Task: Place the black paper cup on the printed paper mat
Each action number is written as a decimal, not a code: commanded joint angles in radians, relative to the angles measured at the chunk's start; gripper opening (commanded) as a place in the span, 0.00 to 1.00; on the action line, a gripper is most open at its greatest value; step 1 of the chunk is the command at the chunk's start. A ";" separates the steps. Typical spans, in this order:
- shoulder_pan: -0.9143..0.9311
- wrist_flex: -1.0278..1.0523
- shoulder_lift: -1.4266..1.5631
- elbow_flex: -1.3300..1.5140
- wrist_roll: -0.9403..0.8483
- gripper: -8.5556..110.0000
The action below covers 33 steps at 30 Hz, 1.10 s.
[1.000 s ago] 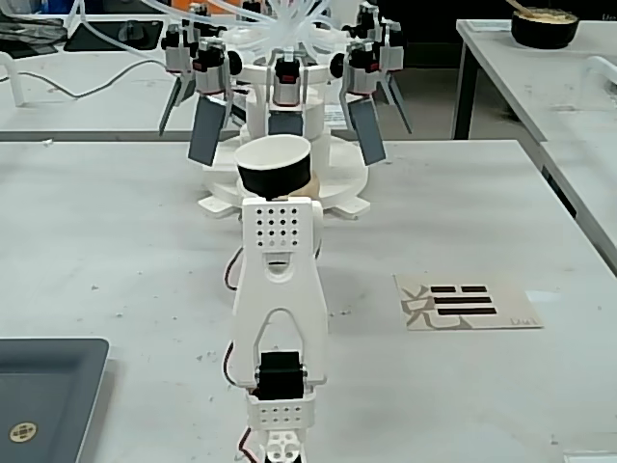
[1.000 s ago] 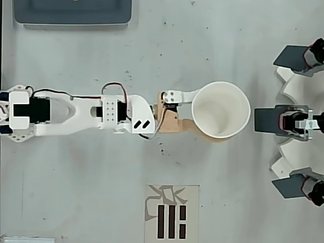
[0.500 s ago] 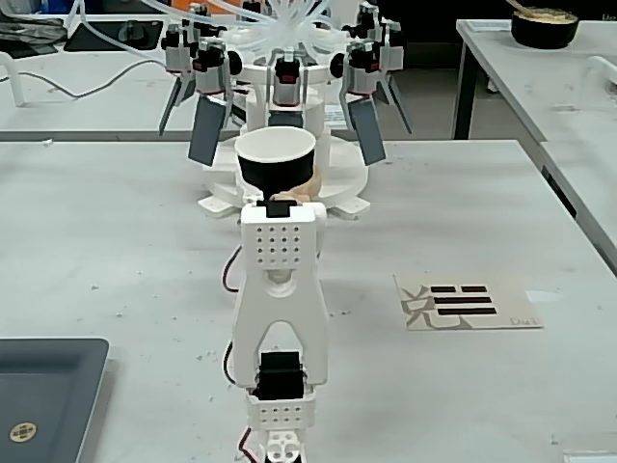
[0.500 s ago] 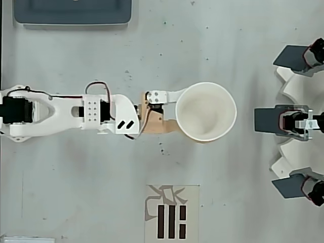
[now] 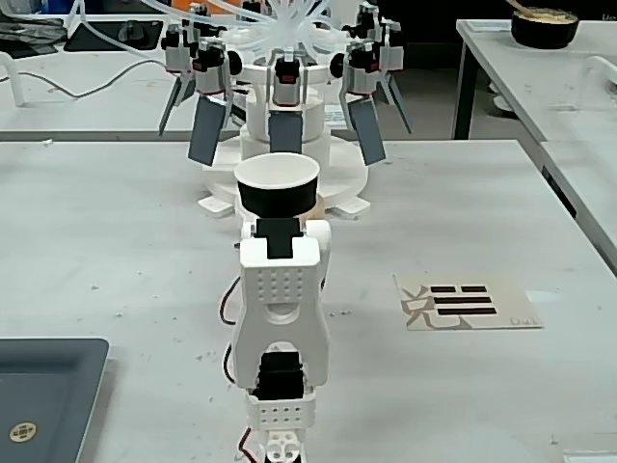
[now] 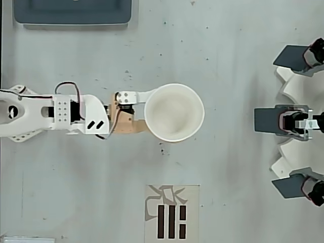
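The black paper cup [image 5: 278,198] is upright, its white inside [image 6: 174,112] open to the overhead view. My gripper [image 5: 278,230] is shut on its near side, a white finger [image 6: 132,96] and a tan finger [image 6: 126,126] reaching the cup's wall. The cup looks large from above and seems held above the table. The printed paper mat [image 5: 468,304] lies flat to the right of the arm in the fixed view, and below the cup in the overhead view [image 6: 172,212]. Cup and mat are apart.
A dark grey tray [image 5: 48,386] sits at the near left [image 6: 73,12]. A white multi-arm fixture with grey paddles [image 5: 289,106] stands just behind the cup [image 6: 298,121]. A dark bowl [image 5: 545,27] rests on a neighbouring table.
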 commanded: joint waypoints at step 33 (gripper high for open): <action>0.371 -0.089 0.293 0.258 0.032 0.16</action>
